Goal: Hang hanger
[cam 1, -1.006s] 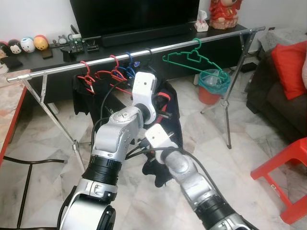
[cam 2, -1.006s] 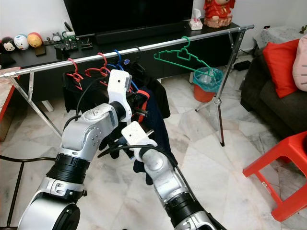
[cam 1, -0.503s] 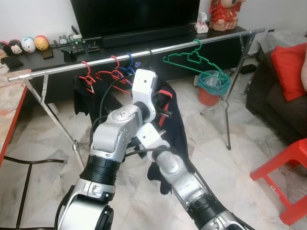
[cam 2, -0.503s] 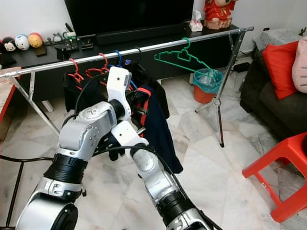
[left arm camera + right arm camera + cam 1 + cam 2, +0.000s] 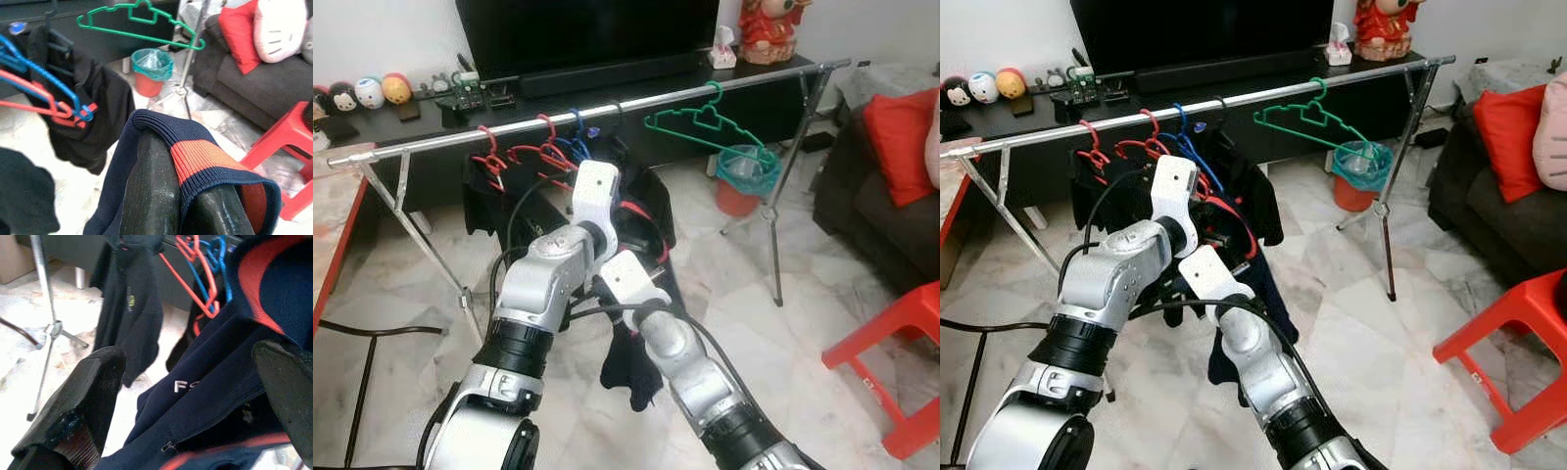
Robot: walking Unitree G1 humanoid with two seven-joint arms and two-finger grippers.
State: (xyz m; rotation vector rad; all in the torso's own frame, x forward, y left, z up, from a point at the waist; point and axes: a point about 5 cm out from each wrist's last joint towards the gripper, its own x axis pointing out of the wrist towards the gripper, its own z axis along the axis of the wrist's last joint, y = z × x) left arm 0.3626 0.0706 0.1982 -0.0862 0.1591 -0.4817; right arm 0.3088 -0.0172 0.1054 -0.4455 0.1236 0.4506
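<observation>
A long metal rail (image 5: 636, 101) carries red hangers (image 5: 494, 157), a blue hanger (image 5: 576, 142) and a bare green hanger (image 5: 705, 122). A navy garment with red trim (image 5: 631, 362) hangs below the rail's middle. My left gripper (image 5: 183, 196) is raised just under the rail. It is shut on the garment's ribbed navy and red edge (image 5: 205, 156), which drapes over its fingers. My right gripper (image 5: 190, 357) is open lower down, its fingers (image 5: 83, 406) spread around the navy cloth (image 5: 205, 382).
Dark clothes (image 5: 484, 201) hang at the rail's left end. A red bin with a teal liner (image 5: 744, 166) stands behind the rail's right leg. A red stool (image 5: 891, 362) and a sofa with a red cushion (image 5: 901, 137) are to the right. A red-edged table (image 5: 333, 235) is on the left.
My left wrist has dropped slightly and moved left. The navy garment, spread out half a second ago, now hangs bunched and lower. The right arm has shifted beneath it.
</observation>
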